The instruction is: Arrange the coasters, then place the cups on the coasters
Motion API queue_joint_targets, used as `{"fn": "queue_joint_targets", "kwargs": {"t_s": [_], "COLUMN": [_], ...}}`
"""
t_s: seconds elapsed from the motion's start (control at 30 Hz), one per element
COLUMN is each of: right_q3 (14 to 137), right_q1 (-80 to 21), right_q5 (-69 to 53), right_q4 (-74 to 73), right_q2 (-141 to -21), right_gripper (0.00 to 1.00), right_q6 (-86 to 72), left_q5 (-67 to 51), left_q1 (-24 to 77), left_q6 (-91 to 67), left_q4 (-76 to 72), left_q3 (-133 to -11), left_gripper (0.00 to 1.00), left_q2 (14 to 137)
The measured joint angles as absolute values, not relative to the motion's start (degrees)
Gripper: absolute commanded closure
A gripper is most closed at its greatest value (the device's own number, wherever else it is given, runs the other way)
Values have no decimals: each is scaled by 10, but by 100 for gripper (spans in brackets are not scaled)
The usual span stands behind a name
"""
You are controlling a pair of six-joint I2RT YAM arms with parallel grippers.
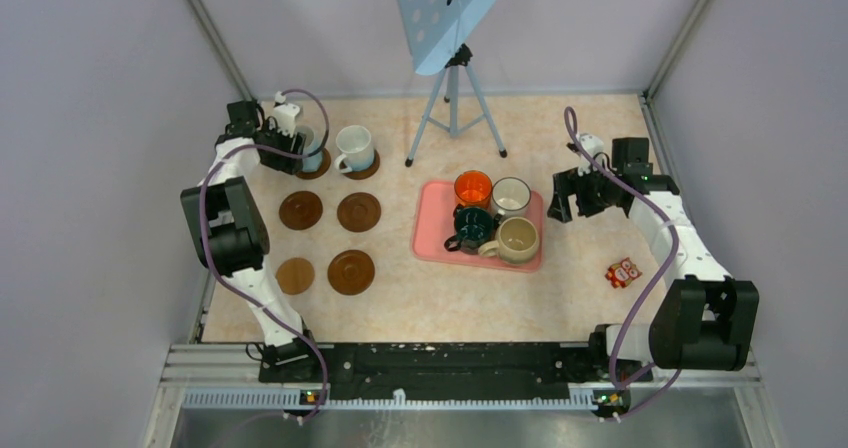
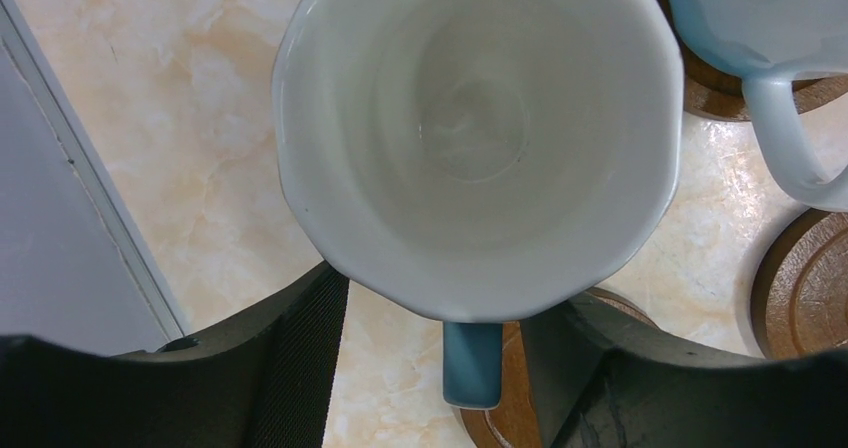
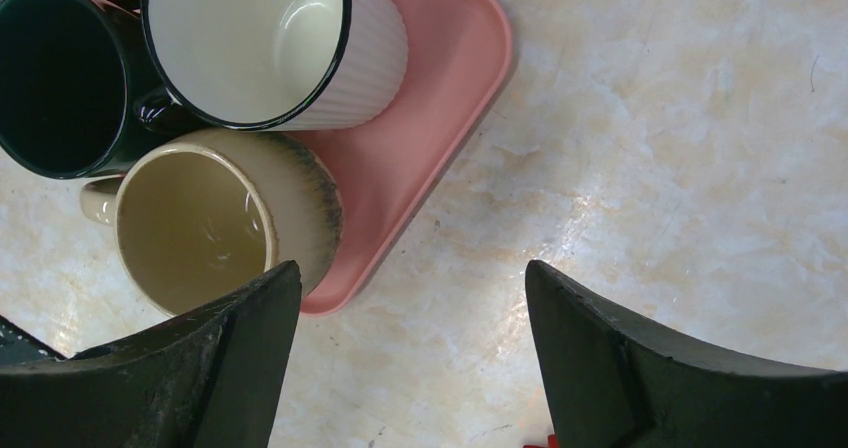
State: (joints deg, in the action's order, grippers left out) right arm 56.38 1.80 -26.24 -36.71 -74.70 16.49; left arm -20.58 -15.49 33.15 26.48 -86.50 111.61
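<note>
Low in the left of the top view you've got four bare coasters (image 1: 351, 271), flat ringed brown discs, one of them, the tan coaster (image 1: 295, 275), smaller. Mid-right, your right gripper (image 3: 412, 278) gapes wide and empty over the glossy marbled tabletop (image 3: 650, 118), by the pink tray (image 3: 440, 118)'s rounded corner. Upper left, your left gripper (image 2: 445, 303) sits spread either side of the blue handle (image 2: 472, 363) of the faceted white mug (image 2: 470, 138), not pinching it, and the mug stands on its coaster.

We see a pale marbled table (image 1: 420, 288). On its left part lie six brown coasters (image 1: 359, 211) in two columns of three, and the near-left one (image 1: 295, 275) is smaller and lighter. A pink tray (image 1: 432, 230) sits right of centre. A tripod (image 1: 453, 98) stands at the far middle, and a small red-and-white packet (image 1: 623, 272) lies near the right edge.
</note>
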Motion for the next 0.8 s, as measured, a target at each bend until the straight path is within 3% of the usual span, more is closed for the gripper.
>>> {"fn": "queue_joint_targets", "kwargs": {"t_s": [0.63, 0.8], "right_q3": [564, 564], "right_q1": [18, 18], "right_q5": [-262, -263], "right_q4": [-367, -367], "right_q2": [-747, -747], "right_gripper": [19, 19], "right_q6": [165, 165], "left_q5": [-178, -176], "left_q1": [-155, -155], "left_q6": [337, 344], "left_q4": [251, 248], "left_q3": [-865, -865], "left_gripper": [38, 35], "left_q2": [1116, 1116]}}
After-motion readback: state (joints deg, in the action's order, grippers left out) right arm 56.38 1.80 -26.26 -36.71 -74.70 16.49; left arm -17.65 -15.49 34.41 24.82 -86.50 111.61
